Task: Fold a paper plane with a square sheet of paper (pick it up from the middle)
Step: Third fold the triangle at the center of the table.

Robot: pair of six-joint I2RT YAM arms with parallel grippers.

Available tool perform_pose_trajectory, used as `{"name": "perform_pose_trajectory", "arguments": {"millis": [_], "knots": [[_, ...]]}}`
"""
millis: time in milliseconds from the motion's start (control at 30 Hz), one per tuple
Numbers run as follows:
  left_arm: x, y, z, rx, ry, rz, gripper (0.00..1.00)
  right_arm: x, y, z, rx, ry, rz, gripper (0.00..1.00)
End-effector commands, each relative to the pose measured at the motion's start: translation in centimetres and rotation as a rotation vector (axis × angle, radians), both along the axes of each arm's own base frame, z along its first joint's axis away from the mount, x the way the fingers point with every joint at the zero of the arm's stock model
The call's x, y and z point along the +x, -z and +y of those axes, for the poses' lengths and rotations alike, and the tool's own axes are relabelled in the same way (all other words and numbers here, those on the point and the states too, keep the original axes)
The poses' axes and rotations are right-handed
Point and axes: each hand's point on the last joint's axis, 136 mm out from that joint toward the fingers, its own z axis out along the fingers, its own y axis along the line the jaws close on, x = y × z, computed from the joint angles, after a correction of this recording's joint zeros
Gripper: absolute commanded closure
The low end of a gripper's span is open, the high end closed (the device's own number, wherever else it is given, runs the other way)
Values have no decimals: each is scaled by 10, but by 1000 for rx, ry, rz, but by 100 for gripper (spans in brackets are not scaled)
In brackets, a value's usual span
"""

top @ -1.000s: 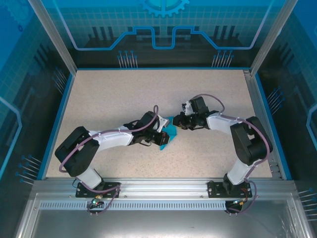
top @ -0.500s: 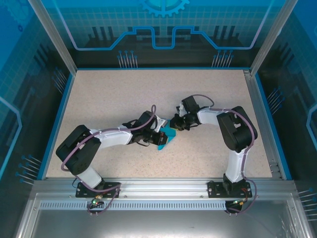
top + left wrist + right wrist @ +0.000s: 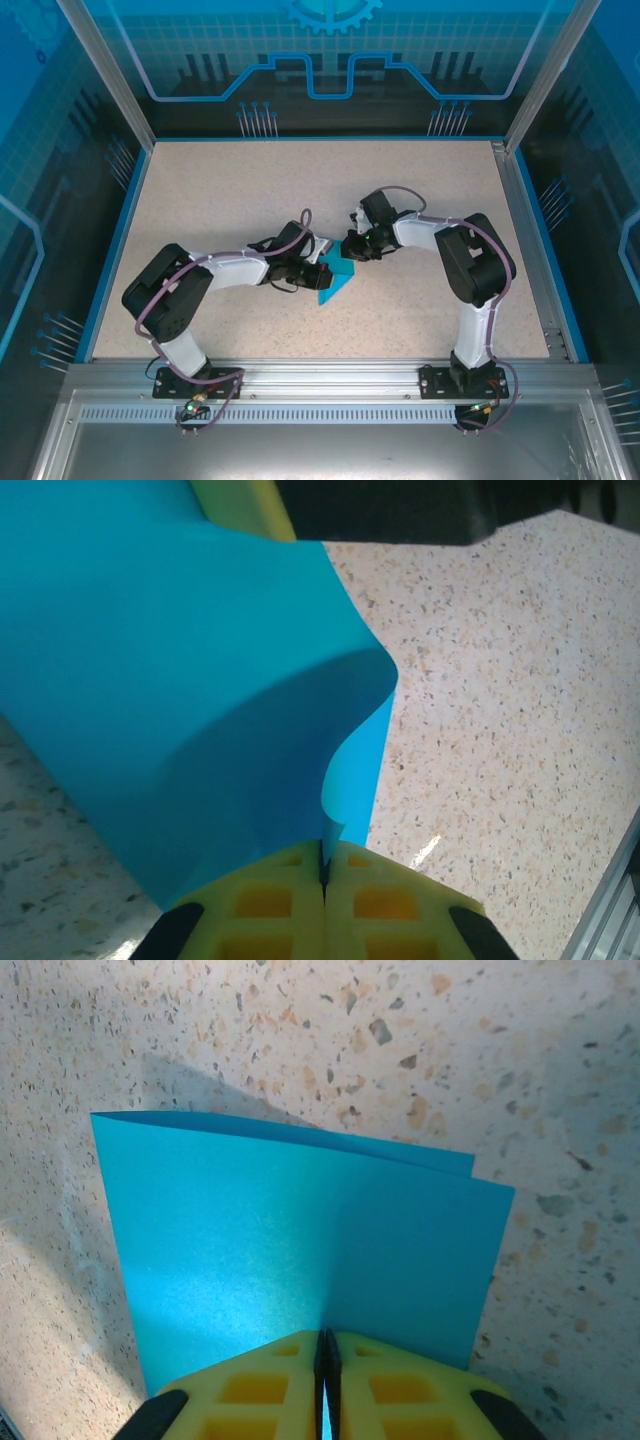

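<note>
Your square sheet of paper (image 3: 335, 282) hangs low over the middle of the table (image 3: 430, 190), held between the two arms. The left hand (image 3: 323, 875) is pinched fully shut on one edge. The right hand (image 3: 325, 1355) is clamped a little less tightly on the other side, where two layers show along a fold.

Expect the paper to be very light, thin and limp. In the left wrist view it bows and curls instead of lying flat. It will probably crease wherever you squeeze and tear if the hands pull apart, so take hold near an edge or on the crease.

What crowds you is the hands themselves, nearly nose to nose over the paper. The enclosure walls (image 3: 120, 110) stand well apart.
</note>
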Motion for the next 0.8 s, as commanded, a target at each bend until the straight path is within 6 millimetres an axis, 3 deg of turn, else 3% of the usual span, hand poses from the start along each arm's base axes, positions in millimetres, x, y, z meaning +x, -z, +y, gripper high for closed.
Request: {"name": "perform_pose_trajectory", "arguments": {"millis": [0,300,767], "knots": [[6,0,2,15,2,7,95,-16,21,-7,-81,-21,65,87],[15,9,14,87,-24,3,94,-15,20,-4,-78,-24,67,86],[18,15,16,98,-48,6,94,-18,23,-1,-85,-32,76,85]]}}
